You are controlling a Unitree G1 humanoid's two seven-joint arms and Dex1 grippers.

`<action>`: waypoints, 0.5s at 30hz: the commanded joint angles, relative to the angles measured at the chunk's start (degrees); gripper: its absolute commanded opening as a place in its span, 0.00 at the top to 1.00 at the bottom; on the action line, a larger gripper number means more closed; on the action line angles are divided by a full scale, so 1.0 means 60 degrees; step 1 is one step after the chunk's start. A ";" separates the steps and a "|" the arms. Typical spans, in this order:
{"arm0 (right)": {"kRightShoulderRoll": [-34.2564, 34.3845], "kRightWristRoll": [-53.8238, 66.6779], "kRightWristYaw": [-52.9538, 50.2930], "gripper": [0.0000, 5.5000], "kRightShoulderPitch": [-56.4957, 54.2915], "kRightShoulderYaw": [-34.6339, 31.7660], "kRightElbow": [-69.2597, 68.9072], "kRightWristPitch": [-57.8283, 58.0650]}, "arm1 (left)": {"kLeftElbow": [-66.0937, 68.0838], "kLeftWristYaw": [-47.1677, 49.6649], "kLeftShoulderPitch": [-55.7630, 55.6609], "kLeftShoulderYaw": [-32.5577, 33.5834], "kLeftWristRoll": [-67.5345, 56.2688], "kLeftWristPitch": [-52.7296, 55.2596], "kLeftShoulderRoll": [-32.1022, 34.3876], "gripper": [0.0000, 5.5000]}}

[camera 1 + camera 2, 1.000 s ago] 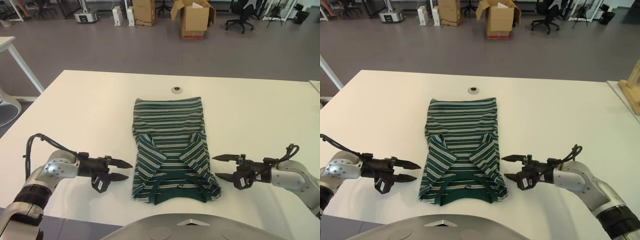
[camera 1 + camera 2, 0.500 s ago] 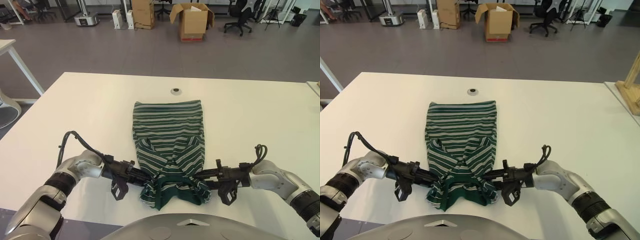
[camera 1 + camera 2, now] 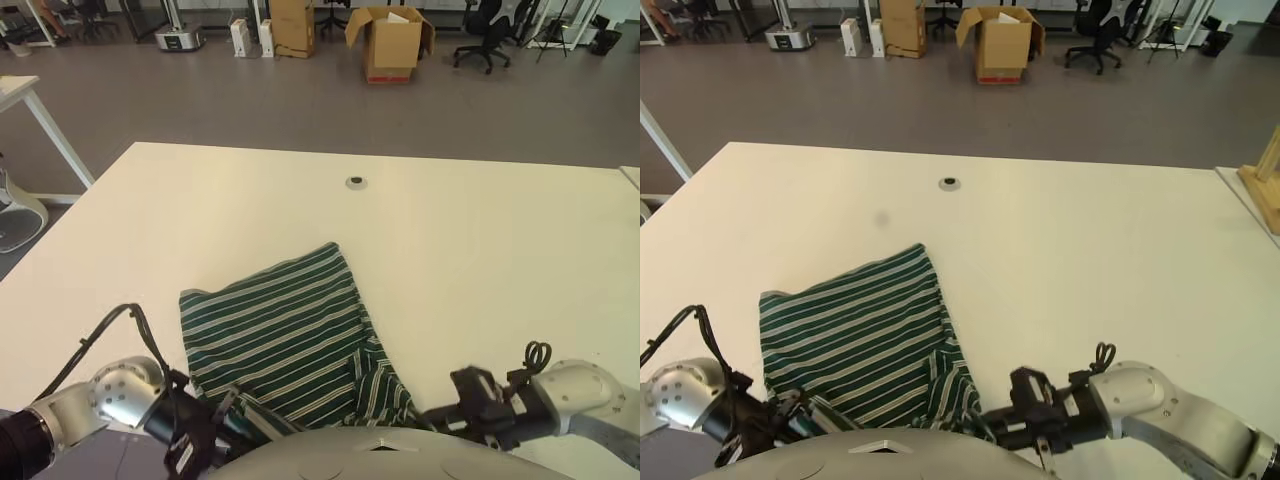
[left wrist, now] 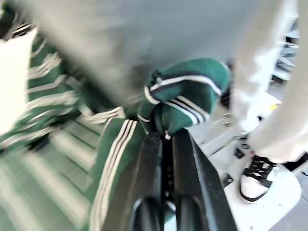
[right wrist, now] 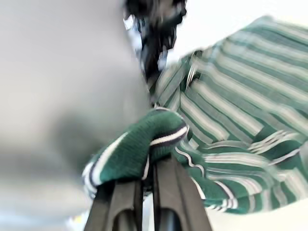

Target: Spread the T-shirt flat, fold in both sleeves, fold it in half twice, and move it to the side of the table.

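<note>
The green T-shirt with white stripes [image 3: 275,335] lies on the white table [image 3: 480,250], skewed with its far end to the left and its near end bunched at the table's front edge. My left gripper [image 4: 166,137] is shut on a rolled fold of the shirt's striped shoulder end; in the left eye view it [image 3: 232,418] sits at the shirt's near left corner. At the shirt's near right corner my right gripper [image 5: 149,166] is shut on another bunch of striped cloth, low at the front edge [image 3: 438,410]. The near end is partly hidden.
A small round grommet [image 3: 355,182] sits in the table's far middle. Bare tabletop lies right of and beyond the shirt. On the floor behind stand an open cardboard box [image 3: 393,45] and office chairs [image 3: 485,25]. Another white table [image 3: 20,95] is at the far left.
The open grippers closed in on the shirt's near corners and shut. They have since drawn back to the front edge, dragging the shirt nearer and leftward, its far end swinging left.
</note>
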 commanded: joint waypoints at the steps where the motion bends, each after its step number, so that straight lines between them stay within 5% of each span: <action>1: 0.0423 0.2658 0.0046 0.99 -0.2789 -0.1201 0.1274 0.2660 | 0.0535 -0.0844 -0.1661 0.1645 -0.1909 0.2904 -0.0857 1.00; 7: 0.2388 0.2137 -0.0249 0.99 -0.5573 -0.1194 0.3094 0.4644 | 0.0260 -0.1262 -0.0675 0.3204 -0.2241 0.4552 -0.1162 1.00; 15: 0.5588 -0.1445 0.0243 0.99 -0.8490 0.0141 0.7413 0.5519 | -0.0731 0.0126 0.2120 0.5735 -0.3380 0.6207 -0.2372 1.00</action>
